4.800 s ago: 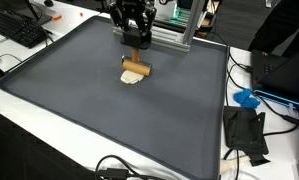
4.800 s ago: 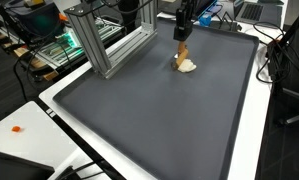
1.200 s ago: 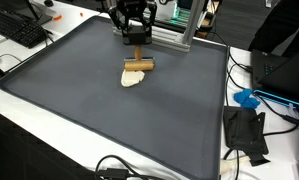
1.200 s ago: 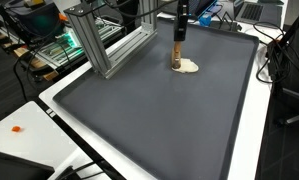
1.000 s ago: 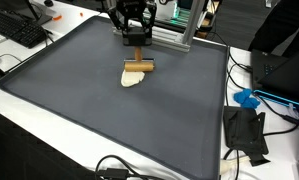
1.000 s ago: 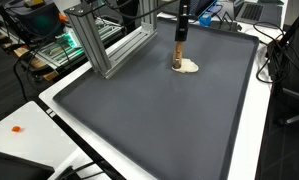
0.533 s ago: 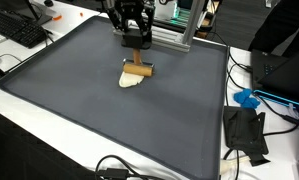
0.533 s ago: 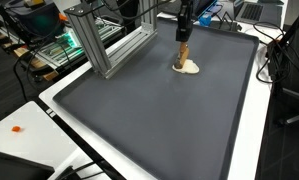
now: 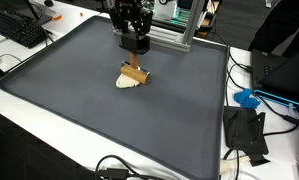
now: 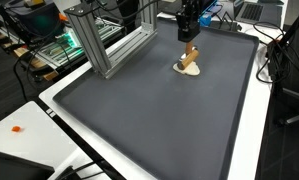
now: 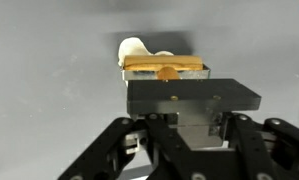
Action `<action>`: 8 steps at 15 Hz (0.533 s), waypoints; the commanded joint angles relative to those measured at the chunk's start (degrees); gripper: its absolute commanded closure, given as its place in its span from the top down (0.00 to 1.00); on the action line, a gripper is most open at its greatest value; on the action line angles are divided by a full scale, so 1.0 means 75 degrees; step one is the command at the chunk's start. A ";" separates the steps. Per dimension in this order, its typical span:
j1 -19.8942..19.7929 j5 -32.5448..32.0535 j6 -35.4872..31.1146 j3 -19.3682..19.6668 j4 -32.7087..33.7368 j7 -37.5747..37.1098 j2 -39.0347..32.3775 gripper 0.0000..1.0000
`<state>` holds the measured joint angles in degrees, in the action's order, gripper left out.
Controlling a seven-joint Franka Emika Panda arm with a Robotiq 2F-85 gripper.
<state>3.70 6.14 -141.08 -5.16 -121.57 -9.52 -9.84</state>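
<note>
My gripper (image 9: 135, 42) hangs over the far part of a dark grey mat (image 9: 79, 100), and it also shows in an exterior view (image 10: 188, 32). It is shut on the handle of a wooden T-shaped tool (image 9: 137, 72) that stands about upright. The tool's head rests on a flattened cream lump of dough (image 9: 126, 83) on the mat. The tool (image 10: 192, 53) and the dough (image 10: 188, 70) show the same way here. In the wrist view the wooden head (image 11: 167, 66) lies across the dough (image 11: 137, 49), and a dark plate hides my fingertips.
An aluminium frame (image 9: 175, 36) stands just behind the gripper at the mat's far edge, also visible in an exterior view (image 10: 114, 45). A keyboard (image 9: 19, 30) lies off one corner. A blue object (image 9: 247, 99), a black device (image 9: 247, 132) and cables (image 9: 119, 168) lie beside the mat.
The tool stays about as upright as before. Its head has slid sideways over the dough, and the dough has shifted slightly with it. The gripper stays shut on the handle.
</note>
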 commanded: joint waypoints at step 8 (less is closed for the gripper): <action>0.0526 -0.1411 -0.1030 0.0650 -0.0278 -0.3222 -0.0282 0.24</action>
<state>6.51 -1.98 -147.92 -2.30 -122.34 -28.63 -10.78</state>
